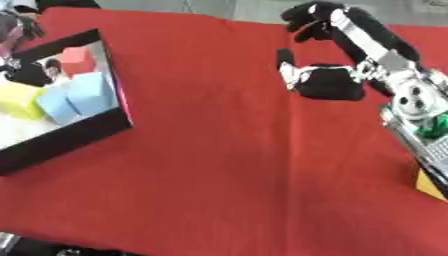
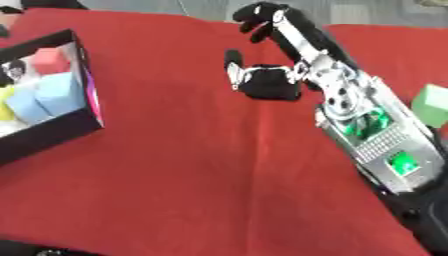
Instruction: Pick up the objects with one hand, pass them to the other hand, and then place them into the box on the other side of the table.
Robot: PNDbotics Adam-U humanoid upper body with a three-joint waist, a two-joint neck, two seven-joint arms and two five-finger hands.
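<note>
A black box point(image 1: 105, 125) stands at the table's left edge. Inside it lie a red block point(image 1: 79, 59), two light blue blocks point(image 1: 89, 92) and a yellow block point(image 1: 19, 100). My right hand point(image 1: 331, 82) hangs over the far middle of the red table, palm towards the box, fingers point(image 1: 313, 17) stretched away and holding nothing. Its silver and black forearm point(image 2: 367, 130) runs down to the right edge. A green block point(image 2: 433, 104) lies on the cloth beyond that arm. A blurred dark grey shape point(image 1: 17, 27) at the upper left corner, above the box, may be my left hand.
The red cloth point(image 1: 227, 165) covers the whole table between box and arm. A yellow-orange corner point(image 1: 429, 186) pokes out under the right forearm. A dark edge point(image 1: 52, 247) shows at the lower left.
</note>
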